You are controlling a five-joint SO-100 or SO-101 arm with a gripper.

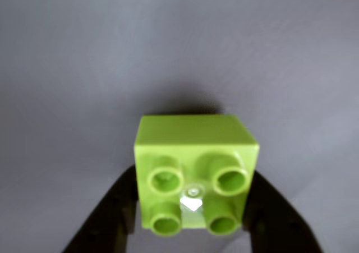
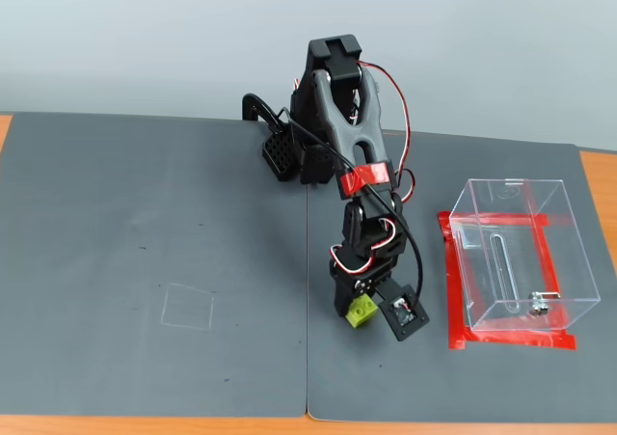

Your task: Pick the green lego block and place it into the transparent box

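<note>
The green lego block (image 1: 196,171) fills the lower middle of the wrist view, a lime brick with four round studs facing the camera. My gripper (image 1: 193,177) is shut on it, one black finger pressed against each side. In the fixed view the block (image 2: 362,311) sits at the tip of the gripper (image 2: 364,309), low over the dark mat near its front middle. The transparent box (image 2: 569,261) stands to the right of the gripper in that view, about a hand's width away, with nothing inside it. Whether the block touches the mat I cannot tell.
Red tape (image 2: 451,290) frames the mat under the box, and a small metal fitting (image 2: 537,307) sits at the box's lower front. The arm's base (image 2: 289,155) stands at the back of the grey mat (image 2: 145,242). A faint square outline (image 2: 188,307) marks the mat at left in the fixed view.
</note>
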